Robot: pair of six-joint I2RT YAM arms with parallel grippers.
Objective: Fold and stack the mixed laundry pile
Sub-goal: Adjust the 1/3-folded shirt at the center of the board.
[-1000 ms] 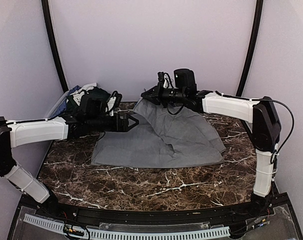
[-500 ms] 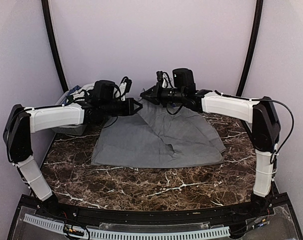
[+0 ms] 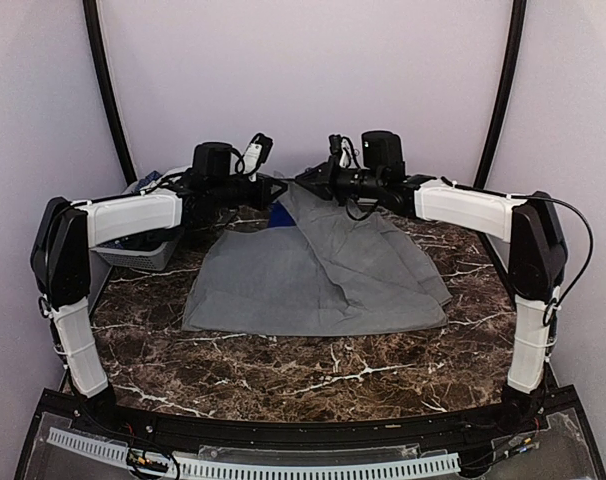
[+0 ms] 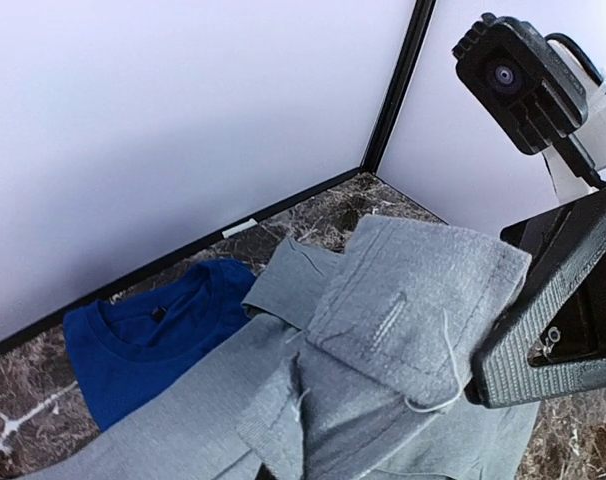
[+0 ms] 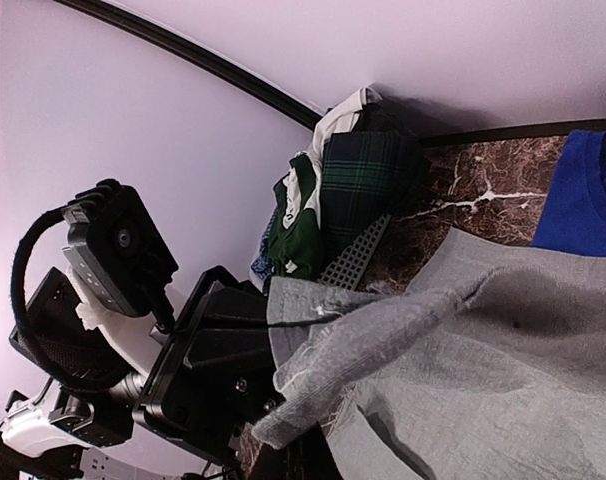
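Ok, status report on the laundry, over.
Left gripper, right gripper shut on grey shirt, far edge lifted. Blue shirt partly under it. Nothing in the way.

— What sort of place have you got me looking at?

— A lab test booth, not a home. Plain pale wall panels [image 3: 303, 90] box me in on three sides, with black curved struts [image 3: 108, 90] in the corners. My left arm [image 3: 123, 215] and right arm [image 3: 473, 210] are bolted to a black rail [image 3: 283, 425] at the near edge of a marble-patterned table [image 3: 283, 365].

— Anything homely?

— Only a grey mesh basket [image 3: 133, 255] holding a laundry pile [image 5: 358, 180], far left.
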